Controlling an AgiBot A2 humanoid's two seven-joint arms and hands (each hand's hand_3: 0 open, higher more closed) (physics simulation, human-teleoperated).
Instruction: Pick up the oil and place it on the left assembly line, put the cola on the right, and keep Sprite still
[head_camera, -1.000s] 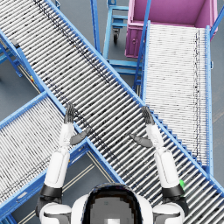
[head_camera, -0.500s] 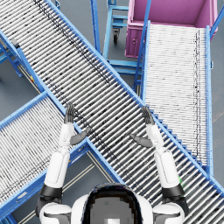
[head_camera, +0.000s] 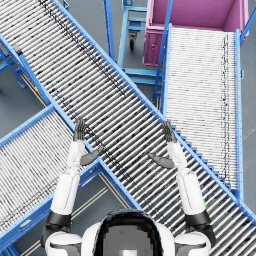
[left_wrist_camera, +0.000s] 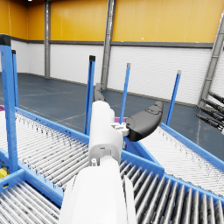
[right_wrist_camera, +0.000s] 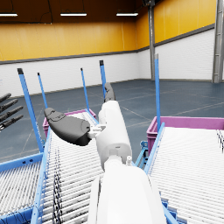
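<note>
Grey rollers (head_camera: 120, 110): diag. conveyor, mid-scene.
L hand (head_camera: 80, 146): fingers spread, holding nothing.
R hand (head_camera: 170, 148): same, empty, over rollers.

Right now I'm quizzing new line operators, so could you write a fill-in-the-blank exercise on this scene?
1. The left hand and the right hand both have their fingers apart and hold ____.
2. The side rails of the conveyors are coloured ____.
3. In the head view, the pink bin stands at the far end of the ____ conveyor.
Missing words: nothing; blue; right.
</note>
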